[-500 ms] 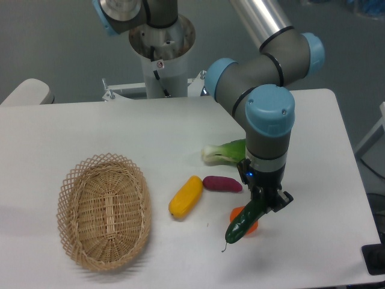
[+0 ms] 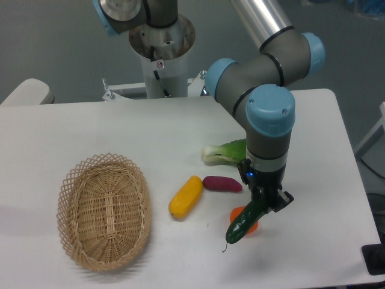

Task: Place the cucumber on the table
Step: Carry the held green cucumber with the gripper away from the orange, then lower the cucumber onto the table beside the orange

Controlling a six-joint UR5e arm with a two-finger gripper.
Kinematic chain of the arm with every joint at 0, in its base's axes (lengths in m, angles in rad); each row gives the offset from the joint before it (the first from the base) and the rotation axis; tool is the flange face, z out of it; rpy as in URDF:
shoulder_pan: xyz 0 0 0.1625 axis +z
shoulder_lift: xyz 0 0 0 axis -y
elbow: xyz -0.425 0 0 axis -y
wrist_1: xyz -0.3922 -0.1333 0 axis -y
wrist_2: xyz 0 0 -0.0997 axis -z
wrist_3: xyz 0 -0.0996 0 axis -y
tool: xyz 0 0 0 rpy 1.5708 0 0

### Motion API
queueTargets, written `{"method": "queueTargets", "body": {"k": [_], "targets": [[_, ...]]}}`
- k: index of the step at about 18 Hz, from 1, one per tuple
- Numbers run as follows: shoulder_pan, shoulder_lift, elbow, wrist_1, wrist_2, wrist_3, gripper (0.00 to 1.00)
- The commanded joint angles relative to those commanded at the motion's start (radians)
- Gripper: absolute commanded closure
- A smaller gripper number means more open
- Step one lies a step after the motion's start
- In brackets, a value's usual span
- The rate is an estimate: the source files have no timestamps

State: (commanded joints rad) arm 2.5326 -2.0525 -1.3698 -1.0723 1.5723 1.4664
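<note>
A: Cucumber [image 2: 244, 221] status?
B: Tilted, stem tip down well above the table [image 2: 90, 129], gripper [image 2: 265, 203] clamped on its upper end. Orange item [image 2: 253, 227] directly behind it.
A: Beyond that?
B: Purple vegetable [image 2: 222, 183], yellow vegetable [image 2: 186, 196] left of cucumber, basket [image 2: 103, 211] far left, bok choy [image 2: 225, 151] farthest.

We are seeing the basket [image 2: 105, 211] sitting at the left of the bench [image 2: 72, 132]. Right of it the yellow vegetable [image 2: 186, 196] and sweet potato [image 2: 222, 183] are lying, the bok choy [image 2: 227, 151] behind them, the cucumber [image 2: 243, 221] in front and rightward.
</note>
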Motion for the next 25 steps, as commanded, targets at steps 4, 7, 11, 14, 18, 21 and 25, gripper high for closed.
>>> {"method": "queueTargets", "body": {"k": [4,7,11,14,18,21,25], "targets": [[0.021,-0.012,-0.011,0.003,0.003,0.084,0.72],[0.043,-0.02,-0.014,0.006,0.003,0.133,0.72],[0.081,-0.044,-0.015,0.014,0.002,0.25,0.72],[0.113,-0.057,-0.023,0.014,0.002,0.343,0.72],[0.173,-0.06,-0.038,0.014,-0.044,0.468,0.72],[0.212,-0.075,-0.047,0.015,-0.058,0.54,0.72],[0.238,-0.098,-0.074,0.014,-0.057,0.554,0.72]]}}
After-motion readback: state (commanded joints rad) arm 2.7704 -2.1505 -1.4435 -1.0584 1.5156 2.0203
